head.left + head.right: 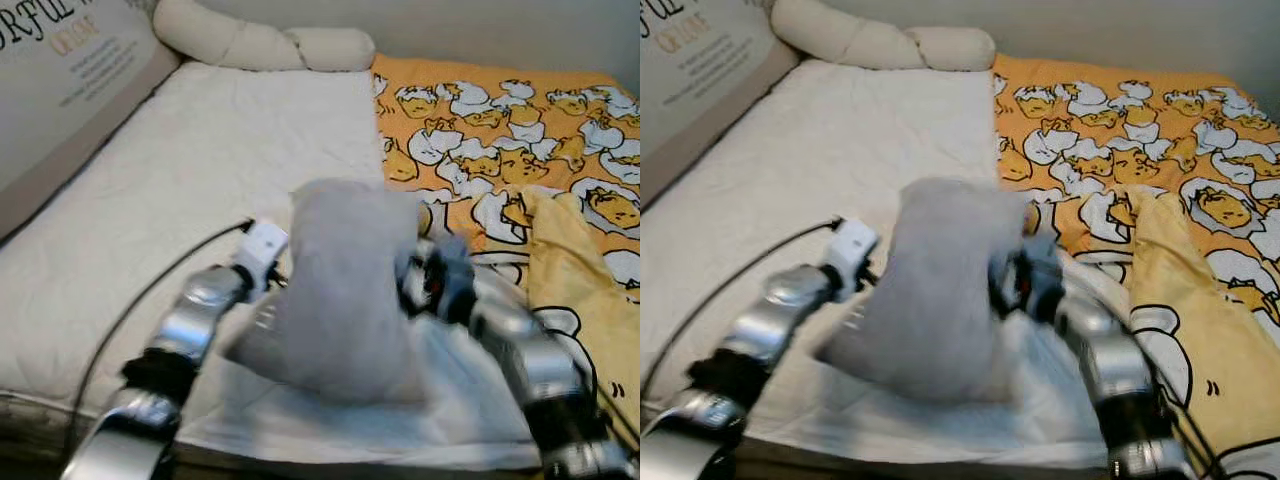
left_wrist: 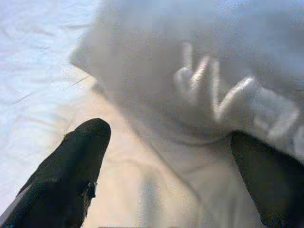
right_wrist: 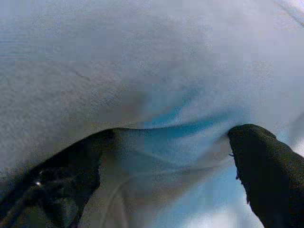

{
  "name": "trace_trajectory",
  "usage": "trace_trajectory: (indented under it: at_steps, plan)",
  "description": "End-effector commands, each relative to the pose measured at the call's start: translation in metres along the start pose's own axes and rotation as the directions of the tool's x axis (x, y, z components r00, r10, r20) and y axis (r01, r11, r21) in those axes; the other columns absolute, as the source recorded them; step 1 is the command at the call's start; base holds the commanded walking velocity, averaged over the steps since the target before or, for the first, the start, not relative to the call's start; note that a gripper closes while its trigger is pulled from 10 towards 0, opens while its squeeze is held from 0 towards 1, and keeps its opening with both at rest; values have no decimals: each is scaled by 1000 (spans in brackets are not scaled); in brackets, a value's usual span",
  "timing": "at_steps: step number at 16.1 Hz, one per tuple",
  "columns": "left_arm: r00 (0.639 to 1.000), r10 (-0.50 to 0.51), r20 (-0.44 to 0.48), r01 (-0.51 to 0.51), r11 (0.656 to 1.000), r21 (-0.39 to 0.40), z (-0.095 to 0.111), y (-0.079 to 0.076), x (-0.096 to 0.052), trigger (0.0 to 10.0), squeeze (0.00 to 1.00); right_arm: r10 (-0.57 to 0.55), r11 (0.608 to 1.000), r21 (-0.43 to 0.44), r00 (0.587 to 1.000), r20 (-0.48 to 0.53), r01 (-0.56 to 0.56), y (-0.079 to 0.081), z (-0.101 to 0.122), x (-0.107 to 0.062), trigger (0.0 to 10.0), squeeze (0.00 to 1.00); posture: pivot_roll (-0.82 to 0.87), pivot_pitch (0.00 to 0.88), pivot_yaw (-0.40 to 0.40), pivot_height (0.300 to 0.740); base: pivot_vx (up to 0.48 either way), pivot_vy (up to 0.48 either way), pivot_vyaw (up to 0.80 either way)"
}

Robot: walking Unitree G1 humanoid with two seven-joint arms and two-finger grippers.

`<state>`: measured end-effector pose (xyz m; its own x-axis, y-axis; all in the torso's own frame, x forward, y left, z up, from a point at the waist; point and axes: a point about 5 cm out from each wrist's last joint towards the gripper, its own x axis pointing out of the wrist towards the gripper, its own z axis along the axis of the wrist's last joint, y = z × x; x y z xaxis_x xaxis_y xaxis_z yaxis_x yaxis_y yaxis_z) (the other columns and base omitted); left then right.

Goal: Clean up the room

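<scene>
Between left tool [image 2: 166, 175] and right tool [image 3: 180, 175], grey pillow [image 1: 345, 290] over white mattress [image 1: 200, 170].

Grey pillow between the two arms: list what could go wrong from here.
1. The grey pillow looks pressed between the left tool and right tool rather than pinched, so it may slip out.
2. It stands over a white sheet at the bed's edge, which could be dragged off.

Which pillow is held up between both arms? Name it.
The grey pillow, raised between the left end effector and right end effector; the cream pillow lies against the wall.
</scene>
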<state>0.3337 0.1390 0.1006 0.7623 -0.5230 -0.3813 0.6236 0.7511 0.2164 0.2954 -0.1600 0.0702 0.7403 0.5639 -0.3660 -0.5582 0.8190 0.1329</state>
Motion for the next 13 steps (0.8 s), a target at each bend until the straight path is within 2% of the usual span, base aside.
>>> trace_trajectory:
  at_steps: [1,2,4,5,6,7,8,9,11,13]
  plan:
    - [997,-60,42,59,998,5,11,-7,-1,10000,0,56,998,-16,998,17,-55,11,6,3,10000,0,42,0,-8,740,0,0,0]
    - [997,-65,42,64,998,8,11,-7,-3,10000,0,58,998,-11,998,10,-58,13,4,2,10000,0,42,0,-8,740,0,0,0]
    - [993,-111,-28,110,993,-31,-1,-14,-15,10000,0,-35,999,8,997,-66,36,5,-16,-4,10000,0,40,0,-2,740,0,0,0]
    - [994,-95,-53,93,995,-32,-10,-15,-18,10000,0,-78,995,54,995,-61,81,-3,-20,-9,10000,161,37,0,3,740,0,0,0]
    - [995,-74,-71,71,997,-44,-17,-13,-21,10000,0,-108,990,88,994,-37,110,-11,-19,-15,10000,1000,30,0,10,740,0,0,0]
    - [996,-62,-61,57,995,-84,-19,-10,-25,10000,592,-90,986,138,996,7,88,-16,-16,-25,10000,1000,25,0,15,740,0,0,0]
    - [997,-69,-25,63,981,-182,-21,-4,-28,10000,1000,-80,978,197,995,55,68,-22,-13,-36,10000,1000,24,0,16,740,0,0,0]
    - [998,-68,13,69,964,-257,-23,6,-32,10000,1000,-100,970,230,993,66,83,-31,-13,-45,10000,1000,20,0,20,740,0,0,0]
    - [1000,-14,21,19,964,-266,-25,23,-36,10000,1000,-103,960,269,993,58,84,-40,-19,-57,10000,1000,14,0,29,740,0,0,0]
    - [996,78,41,-59,933,-356,-27,39,-37,10000,1000,-119,941,328,990,80,87,-44,-26,-59,10000,1000,12,0,31,740,0,0,0]
